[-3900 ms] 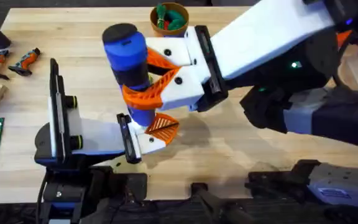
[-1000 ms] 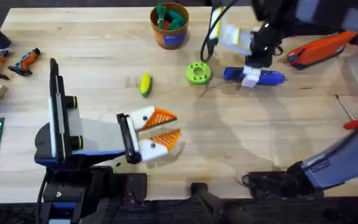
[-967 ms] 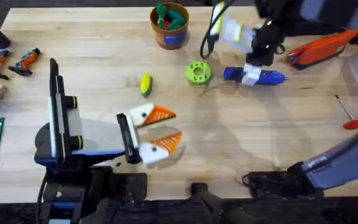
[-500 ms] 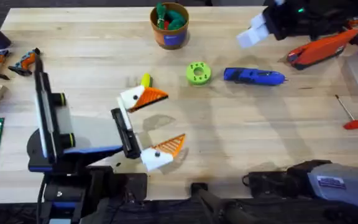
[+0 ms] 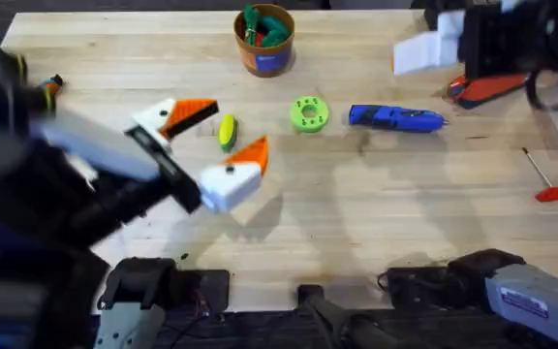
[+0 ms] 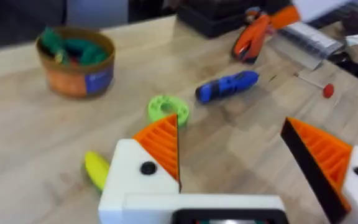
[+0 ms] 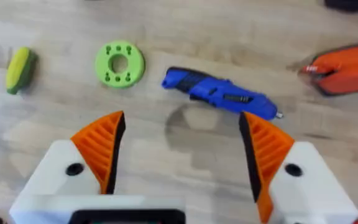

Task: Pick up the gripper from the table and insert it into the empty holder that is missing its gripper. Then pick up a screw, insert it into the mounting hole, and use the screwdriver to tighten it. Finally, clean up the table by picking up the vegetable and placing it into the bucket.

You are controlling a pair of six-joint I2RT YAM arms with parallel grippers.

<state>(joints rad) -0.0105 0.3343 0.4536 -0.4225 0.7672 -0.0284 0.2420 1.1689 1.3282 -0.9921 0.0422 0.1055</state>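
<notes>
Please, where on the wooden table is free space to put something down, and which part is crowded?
The widest bare wood lies in front of the blue pen-shaped screwdriver, reaching across to the thin red-handled rod. Crowded: the middle row, where the open left gripper is near the yellow toy vegetable, with the lime-green holed disc beside it and the brown-orange bucket behind.

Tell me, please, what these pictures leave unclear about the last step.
- Vegetable: overhead, partly flanked by the left gripper; contact unclear.
- Bucket: contents a green and red jumble.
- Right gripper: overhead view blurred at the edge.
- Vegetable's green end: hidden in the left wrist view.
</notes>
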